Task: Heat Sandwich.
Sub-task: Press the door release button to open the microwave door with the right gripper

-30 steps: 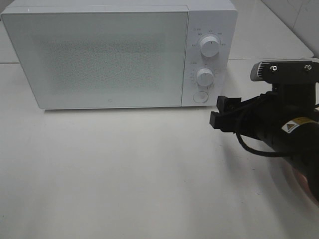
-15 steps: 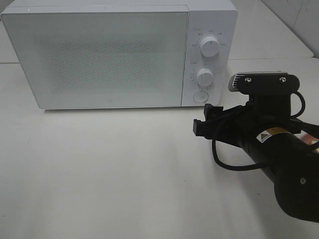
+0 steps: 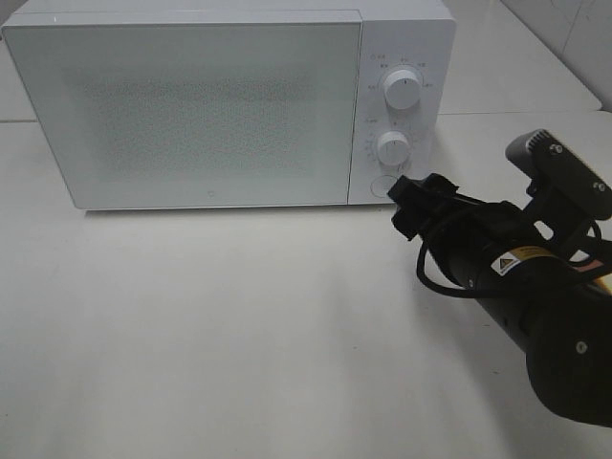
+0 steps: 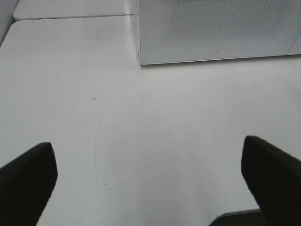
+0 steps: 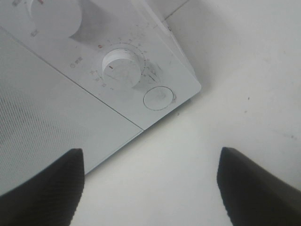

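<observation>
The sandwich is out of view in all three views. A white microwave stands at the back of the table with its door closed. My right gripper is open and empty, with its tips just in front of the round door button at the bottom of the control panel. In the right wrist view the right gripper frames that button below the lower knob. The left gripper is wide open over bare table, well short of the microwave, and holds nothing.
Two white knobs, upper and lower, sit above the button. The white table stretches in front of the microwave. A table seam runs behind its left end.
My right arm swung left, then came forward to the microwave's control panel while its wrist rolled. The gripper tips now sit close to the round button. The left gripper has not moved.
</observation>
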You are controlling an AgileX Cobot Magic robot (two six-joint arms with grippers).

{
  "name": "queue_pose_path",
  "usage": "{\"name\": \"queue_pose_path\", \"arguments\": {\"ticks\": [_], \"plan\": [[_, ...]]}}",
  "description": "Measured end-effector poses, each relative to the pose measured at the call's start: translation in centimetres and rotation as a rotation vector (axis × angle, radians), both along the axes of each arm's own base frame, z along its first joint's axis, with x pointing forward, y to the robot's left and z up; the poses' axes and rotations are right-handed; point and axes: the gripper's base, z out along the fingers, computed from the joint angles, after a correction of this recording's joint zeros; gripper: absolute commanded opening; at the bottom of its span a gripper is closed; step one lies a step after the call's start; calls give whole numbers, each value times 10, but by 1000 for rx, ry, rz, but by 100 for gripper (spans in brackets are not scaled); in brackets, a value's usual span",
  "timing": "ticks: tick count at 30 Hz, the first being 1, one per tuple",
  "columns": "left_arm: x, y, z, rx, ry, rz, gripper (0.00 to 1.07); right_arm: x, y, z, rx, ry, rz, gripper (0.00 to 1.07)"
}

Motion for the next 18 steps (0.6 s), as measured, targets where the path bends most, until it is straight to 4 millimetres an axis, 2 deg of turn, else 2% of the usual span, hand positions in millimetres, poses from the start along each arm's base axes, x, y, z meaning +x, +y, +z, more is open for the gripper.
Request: {"name": "queue_pose_path", "arguments": {"ticks": [1,3,4,7,9,13,14,15,17,18], "plan": [[0,0,0,0,0,0,100,0,0,0,117,15,-46,75],[0,0,0,0,0,0,100,0,0,0,233,27,-93,72],[0,0,0,0,0,0,100,0,0,0,233,27,-93,72],[0,0,0,0,0,0,100,0,0,0,427,45,-173,65],[0,0,0,0,0,0,100,0,0,0,471,49,-191,62],[0,0,0,0,0,0,100,0,0,-1,601,68,-245,42],[0,0,0,0,0,0,100,0,0,-1,601,68,-245,42],[0,0,0,0,0,0,100,-1,1,-2,627,84,-256,32],[0,0,0,0,0,0,100,-1,1,-3,645,99,-266,21],[0,0,0,0,0,0,100,-1,1,-3,645,99,-266,21]]}}
